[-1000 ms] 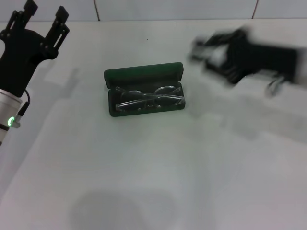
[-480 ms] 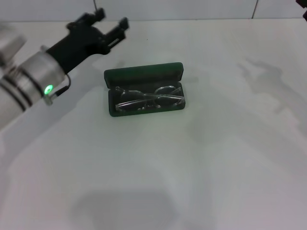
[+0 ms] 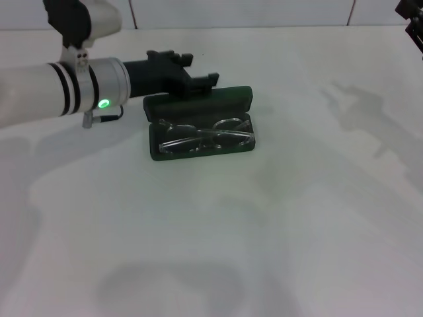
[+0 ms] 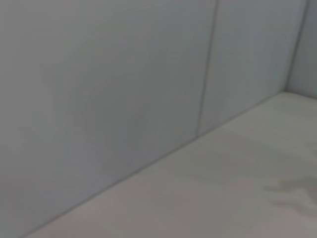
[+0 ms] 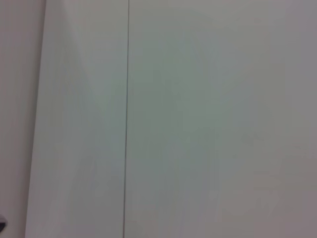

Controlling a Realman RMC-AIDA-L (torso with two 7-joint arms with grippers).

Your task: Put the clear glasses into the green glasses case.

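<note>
The green glasses case (image 3: pixel 198 105) lies open in the middle of the white table, its lid folded back toward the far side. The clear glasses (image 3: pixel 206 135) rest folded inside its dark tray. My left arm reaches in from the left. Its gripper (image 3: pixel 196 68) hangs open just behind and above the lid's left part, holding nothing. Only a black tip of my right gripper (image 3: pixel 411 14) shows at the head view's top right corner, far from the case. Both wrist views show only wall and table.
The white table (image 3: pixel 264 231) spreads around the case on all sides. A pale tiled wall (image 3: pixel 244 12) runs along its far edge. The left forearm (image 3: pixel 59 89) lies over the table's left rear part.
My left arm has swung from the far left in toward the case, its gripper now at the lid's back edge. The right arm has withdrawn from beside the case to the top right corner.
</note>
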